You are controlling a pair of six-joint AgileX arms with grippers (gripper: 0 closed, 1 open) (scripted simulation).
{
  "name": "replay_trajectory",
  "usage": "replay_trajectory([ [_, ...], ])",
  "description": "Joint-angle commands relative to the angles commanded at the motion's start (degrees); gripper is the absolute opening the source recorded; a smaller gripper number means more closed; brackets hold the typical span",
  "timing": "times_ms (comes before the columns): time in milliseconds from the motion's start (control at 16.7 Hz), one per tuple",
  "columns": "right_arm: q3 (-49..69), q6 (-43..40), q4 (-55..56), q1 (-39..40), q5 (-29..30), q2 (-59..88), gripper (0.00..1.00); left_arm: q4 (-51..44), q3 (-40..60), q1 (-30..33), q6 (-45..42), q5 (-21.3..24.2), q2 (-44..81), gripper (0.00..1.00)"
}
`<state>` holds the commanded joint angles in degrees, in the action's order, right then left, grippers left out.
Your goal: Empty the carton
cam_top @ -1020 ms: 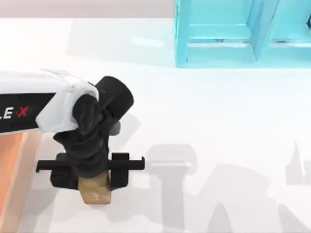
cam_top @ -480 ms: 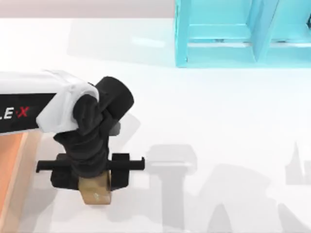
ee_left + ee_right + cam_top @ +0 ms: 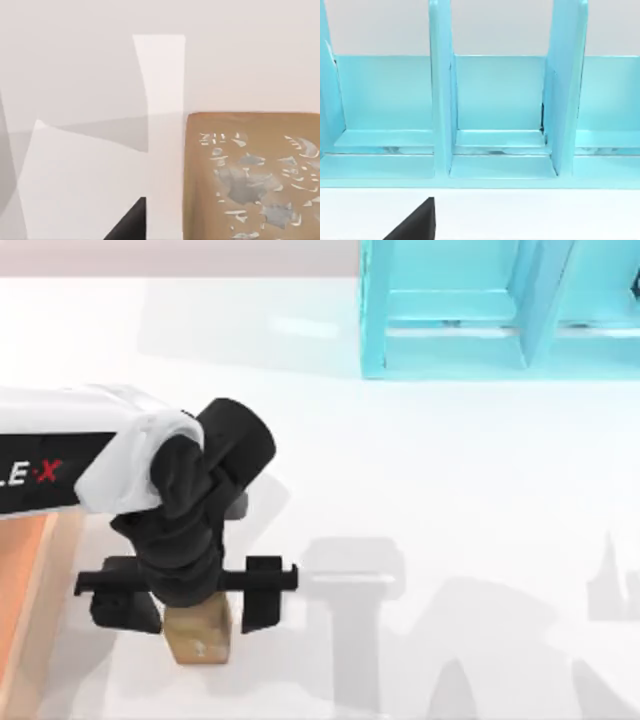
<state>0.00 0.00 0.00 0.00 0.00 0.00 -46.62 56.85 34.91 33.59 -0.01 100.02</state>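
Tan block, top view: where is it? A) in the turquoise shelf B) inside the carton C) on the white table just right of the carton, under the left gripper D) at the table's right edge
C: the tan block sits on the white table, right of the carton, between the open fingers of the left gripper.

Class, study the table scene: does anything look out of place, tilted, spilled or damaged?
Nothing stands out. The small brown block sits flat on the white table beside the carton, under the left pincer, whose fingers are spread. The turquoise shelf stands upright.
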Motion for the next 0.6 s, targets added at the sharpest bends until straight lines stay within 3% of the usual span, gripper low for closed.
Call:
replay_trajectory([
  [600,0.0,0.0,0.0,0.0,0.0,0.0,1.0,-1.0,1.0,0.1,0.1,0.0,-0.4,1.0],
])
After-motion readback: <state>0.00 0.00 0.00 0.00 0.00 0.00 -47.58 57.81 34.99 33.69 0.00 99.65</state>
